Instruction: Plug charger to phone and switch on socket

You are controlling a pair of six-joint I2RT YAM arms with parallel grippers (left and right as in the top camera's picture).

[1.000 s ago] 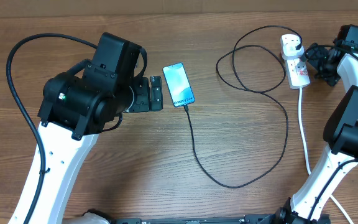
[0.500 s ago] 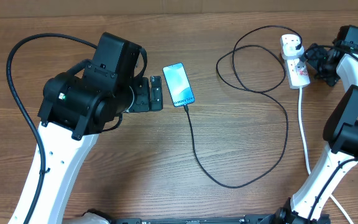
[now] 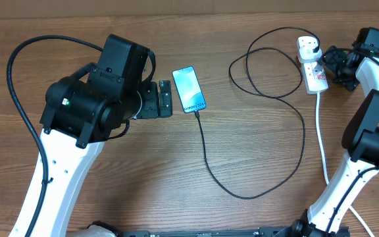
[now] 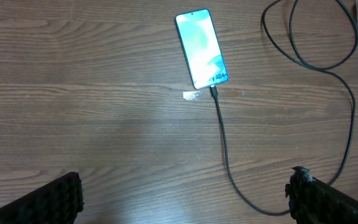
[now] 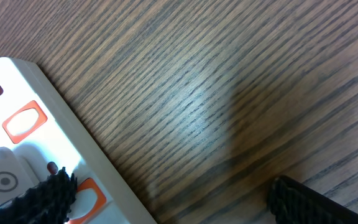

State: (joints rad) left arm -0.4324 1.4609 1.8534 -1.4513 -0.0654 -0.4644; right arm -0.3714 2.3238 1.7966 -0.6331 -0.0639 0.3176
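Phone [image 3: 189,90]: lying face up mid-table, screen glowing, just beside the left gripper [image 3: 166,99], whose fingers are standing wide apart.
Charger [image 3: 206,158]: tip sitting at the phone's lower edge, cable looping across the table [image 3: 143,178] to the socket [image 3: 312,69].
Right gripper [image 3: 326,64]: hovering at the socket, fingers spread, one lying just below an orange switch [image 5: 23,120].

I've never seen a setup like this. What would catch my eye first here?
Probably the phone, its pale blue screen bright on the brown wooden table near the middle. A thin black cable runs from its lower end and loops across to the white power strip at the far right, where the right arm's tool sits open right by it.
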